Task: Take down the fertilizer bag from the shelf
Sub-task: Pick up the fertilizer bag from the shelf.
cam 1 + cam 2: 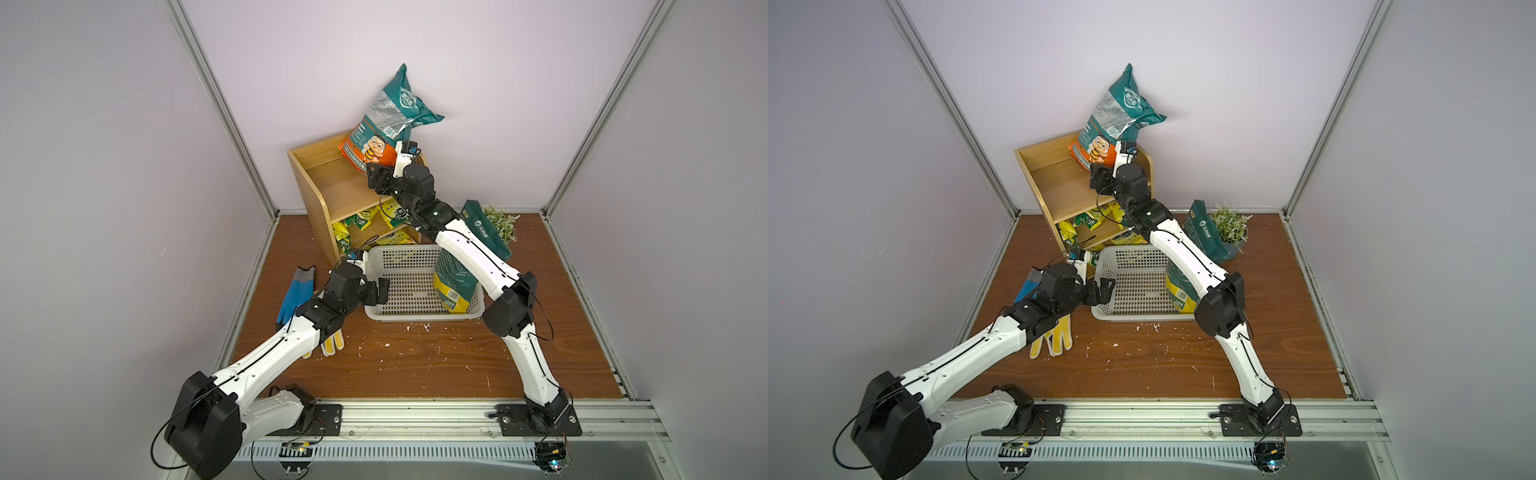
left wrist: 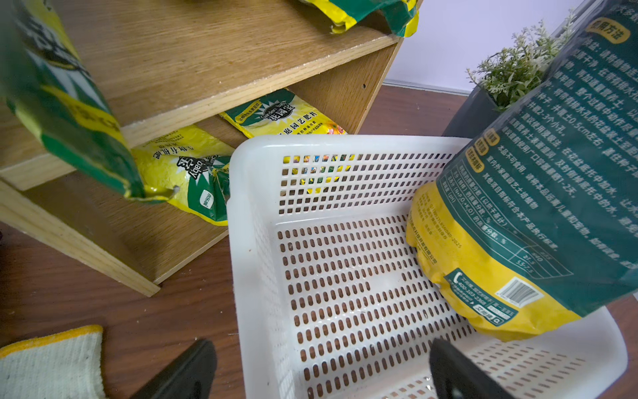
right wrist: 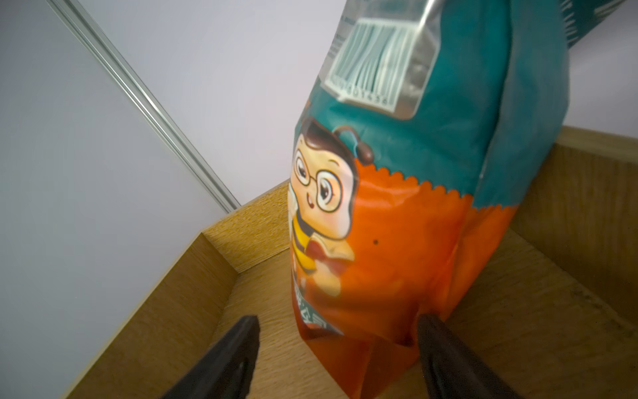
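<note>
The fertilizer bag [image 1: 386, 120] [image 1: 1115, 120], teal above and orange below with a cartoon bee, stands tilted on the top tier of the light-brown wooden shelf [image 1: 328, 187] [image 1: 1054, 183]. My right gripper [image 1: 371, 170] [image 1: 1096, 176] is at the bag's bottom end. In the right wrist view its jaws are open on either side of the orange bottom of the bag [image 3: 397, 207]; one finger [image 3: 445, 355] touches it and the other stands apart, midpoint [image 3: 340, 331]. My left gripper [image 1: 382, 289] [image 2: 321, 359] hangs open and empty over the white basket's left rim.
The white perforated basket [image 1: 415, 253] [image 2: 241, 207] sits in front of the shelf, with a teal-and-yellow bag [image 1: 455, 286] [image 2: 518, 224] leaning in it. Yellow-green bags [image 1: 361, 222] fill the lower tiers. A potted plant [image 1: 500, 222] stands at the right; gloves [image 1: 297, 295] lie at the left.
</note>
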`<state>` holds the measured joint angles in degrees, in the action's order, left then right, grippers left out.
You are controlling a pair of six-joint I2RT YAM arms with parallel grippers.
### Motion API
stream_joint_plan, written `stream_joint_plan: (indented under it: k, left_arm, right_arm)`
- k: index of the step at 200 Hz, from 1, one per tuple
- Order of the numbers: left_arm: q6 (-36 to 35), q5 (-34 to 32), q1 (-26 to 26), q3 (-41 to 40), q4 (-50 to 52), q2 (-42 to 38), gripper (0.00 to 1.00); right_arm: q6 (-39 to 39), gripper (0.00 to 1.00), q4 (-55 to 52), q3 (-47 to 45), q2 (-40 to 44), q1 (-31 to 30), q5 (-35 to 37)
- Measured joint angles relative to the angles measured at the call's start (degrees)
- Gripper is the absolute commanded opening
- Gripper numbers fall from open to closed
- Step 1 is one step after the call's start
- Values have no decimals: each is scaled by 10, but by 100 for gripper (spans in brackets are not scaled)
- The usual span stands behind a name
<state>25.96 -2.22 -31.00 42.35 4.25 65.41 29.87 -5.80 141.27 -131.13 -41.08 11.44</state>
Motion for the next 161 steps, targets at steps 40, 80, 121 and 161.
stream_joint_plan:
  k: [40, 80, 121, 161]
  left_arm:
    - [-5, -1, 1, 0, 0, 0, 100]
    - [-7, -2, 2, 0, -1, 0, 99]
    - [-7, -10, 2, 0, -1, 0, 100]
    - [-7, -23, 3, -5, 0, -9, 100]
  right_arm:
    - [-13, 81, -17, -17, 4, -1, 12]
    - [-35, 81, -1, 46, -39, -1, 0]
    - [-44, 41, 25, 163, -129, 0, 1]
    - [-43, 0, 53, 148, -131, 3, -14]
